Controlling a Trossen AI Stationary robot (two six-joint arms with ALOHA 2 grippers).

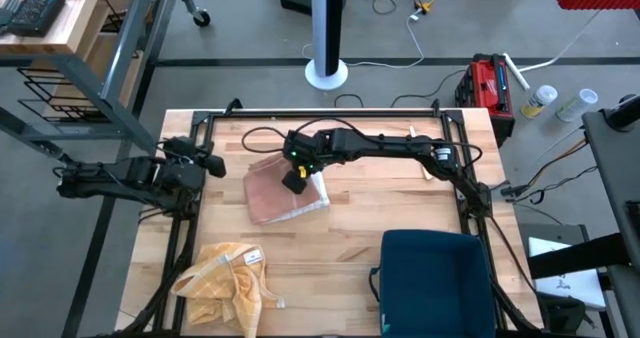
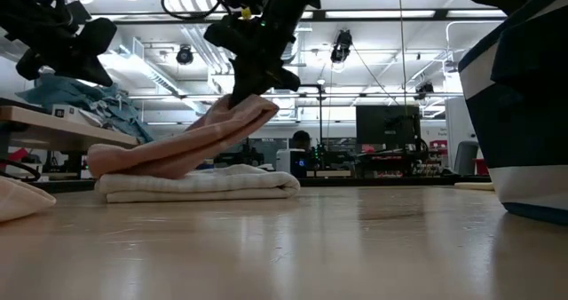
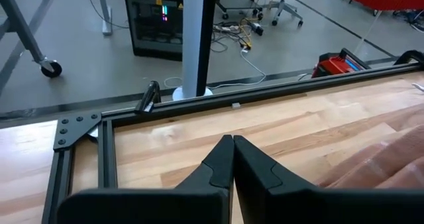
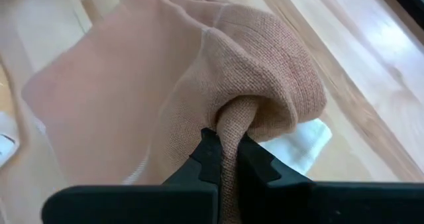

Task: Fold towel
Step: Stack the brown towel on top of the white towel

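Note:
A folded pink towel point(image 1: 268, 194) lies on a folded white towel point(image 2: 200, 185) at the middle of the table. Its right end is raised off the white towel. My right gripper point(image 4: 227, 159) is shut on that raised end and shows above the towel in the low view point(image 2: 253, 82). My left gripper point(image 3: 232, 159) hangs shut on nothing at the table's left side point(image 1: 205, 163), clear of the towels. A crumpled yellow towel point(image 1: 228, 280) lies near the front left corner. My right gripper pinches a bunched fold point(image 4: 233, 118) at the pink towel's right end between its two fingers, several layers gathered together. The fingers point(image 4: 257, 163) slant down from above and from the right. That end point(image 2: 257, 109) is lifted; the left part point(image 2: 120, 158) rests on the white towel.
A dark blue bin point(image 1: 435, 278) stands at the table's front right. A black metal frame point(image 1: 330, 113) runs along the table's edges. Bare wood lies between the towels and the bin.

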